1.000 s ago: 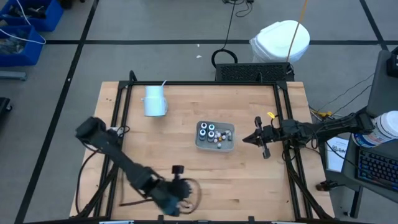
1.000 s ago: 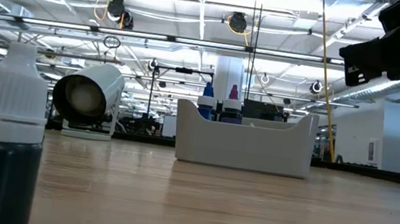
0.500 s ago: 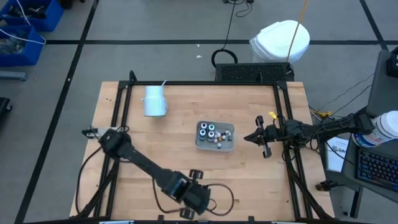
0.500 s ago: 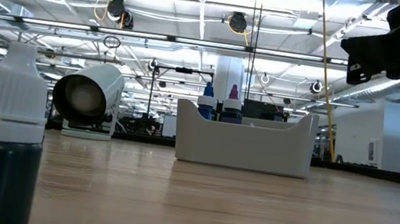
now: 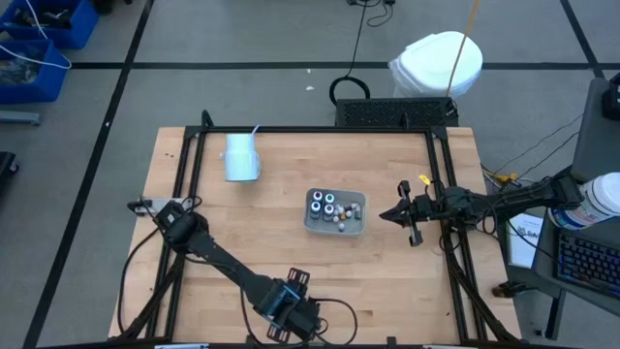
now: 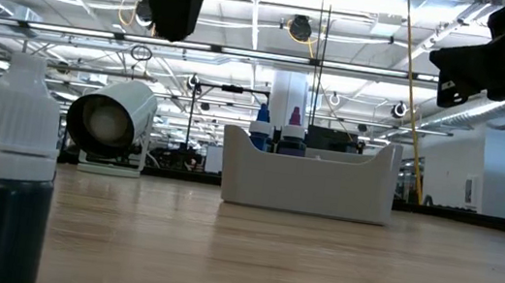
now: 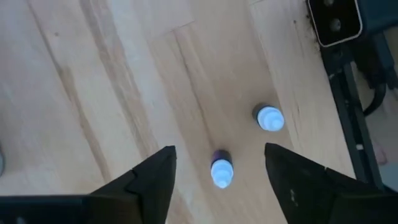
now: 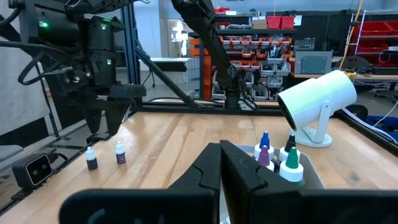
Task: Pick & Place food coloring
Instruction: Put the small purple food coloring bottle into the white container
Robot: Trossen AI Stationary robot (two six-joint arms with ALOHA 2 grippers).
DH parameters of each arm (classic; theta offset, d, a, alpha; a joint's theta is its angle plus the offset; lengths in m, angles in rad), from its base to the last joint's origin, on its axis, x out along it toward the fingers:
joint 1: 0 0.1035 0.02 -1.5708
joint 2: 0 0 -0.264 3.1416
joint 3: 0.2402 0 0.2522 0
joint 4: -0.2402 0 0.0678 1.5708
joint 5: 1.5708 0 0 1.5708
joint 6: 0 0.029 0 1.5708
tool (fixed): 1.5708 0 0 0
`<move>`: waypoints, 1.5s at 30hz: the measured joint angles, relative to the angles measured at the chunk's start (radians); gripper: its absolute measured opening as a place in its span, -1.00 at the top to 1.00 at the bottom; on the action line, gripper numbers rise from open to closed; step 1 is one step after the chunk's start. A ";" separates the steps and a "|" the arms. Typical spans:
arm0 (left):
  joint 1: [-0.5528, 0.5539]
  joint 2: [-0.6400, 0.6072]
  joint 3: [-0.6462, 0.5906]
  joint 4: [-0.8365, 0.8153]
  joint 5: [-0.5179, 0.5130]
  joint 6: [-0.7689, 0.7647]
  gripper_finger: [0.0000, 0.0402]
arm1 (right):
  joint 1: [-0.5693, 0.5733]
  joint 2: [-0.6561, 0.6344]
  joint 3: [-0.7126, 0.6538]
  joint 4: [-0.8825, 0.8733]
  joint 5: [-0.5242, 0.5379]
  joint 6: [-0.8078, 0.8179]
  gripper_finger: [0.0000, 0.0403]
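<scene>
Bottles stand in two places: most sit in the tray [image 5: 335, 212] at mid-table, and two loose bottles [image 7: 222, 172] stand upright on the wood at the near edge. Left gripper [image 5: 295, 287] hangs above those two, fingers spread open, one bottle between them. Right gripper [image 5: 388, 215] waits closed, right of the tray.

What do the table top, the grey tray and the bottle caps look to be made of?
The table top looks like pale wood with a smooth finish: planks and grain lines show. The tray looks like matte moulded plastic, with even colour and rounded corners. The cap of the nearest bottle looks like white plastic, going by its fine vertical ribs.
</scene>
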 joint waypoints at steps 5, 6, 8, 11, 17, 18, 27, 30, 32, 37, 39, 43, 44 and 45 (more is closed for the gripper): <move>-0.005 0.011 -0.061 0.029 0.048 -0.022 -0.31 | 0.000 0.000 -0.001 0.000 0.000 0.000 1.00; -0.007 0.011 -0.082 0.032 0.051 -0.022 -0.31 | 0.000 0.000 -0.001 0.000 0.000 0.000 1.00; -0.008 0.011 -0.125 0.052 0.052 -0.021 -0.31 | 0.000 0.000 -0.001 0.000 0.000 0.000 1.00; -0.010 0.011 -0.161 0.061 0.054 -0.017 -0.31 | 0.000 0.000 -0.001 0.000 0.000 0.000 1.00; -0.008 0.011 -0.231 0.112 0.054 -0.022 -0.25 | 0.000 0.000 -0.002 0.000 0.000 -0.004 1.00; -0.008 0.011 -0.235 0.119 0.054 -0.022 -0.24 | 0.000 0.000 -0.002 0.000 0.000 -0.004 1.00; -0.005 0.011 -0.209 0.125 0.064 -0.030 -0.13 | 0.000 0.000 -0.002 0.000 0.000 -0.004 1.00; 0.001 0.011 -0.209 0.120 0.085 -0.033 -0.08 | 0.000 0.000 -0.002 0.000 0.000 -0.004 1.00; 0.004 0.011 -0.209 0.121 0.092 -0.039 -0.04 | 0.000 0.000 -0.002 0.000 0.000 -0.004 1.00; 0.010 0.011 -0.209 0.122 0.106 -0.055 0.10 | 0.000 0.000 -0.002 -0.001 0.000 -0.004 1.00; 0.010 0.011 -0.209 0.122 0.106 -0.055 0.18 | 0.000 0.000 -0.002 0.000 0.000 -0.004 1.00; 0.010 0.011 -0.209 0.122 0.106 -0.054 0.34 | 0.000 0.000 -0.002 -0.001 0.000 -0.004 1.00; 0.010 0.011 -0.209 0.121 0.107 -0.054 0.38 | 0.000 0.000 -0.002 -0.001 0.000 -0.004 1.00; 0.010 0.011 -0.209 0.119 0.107 -0.054 0.42 | 0.000 0.000 -0.002 -0.001 0.000 -0.004 1.00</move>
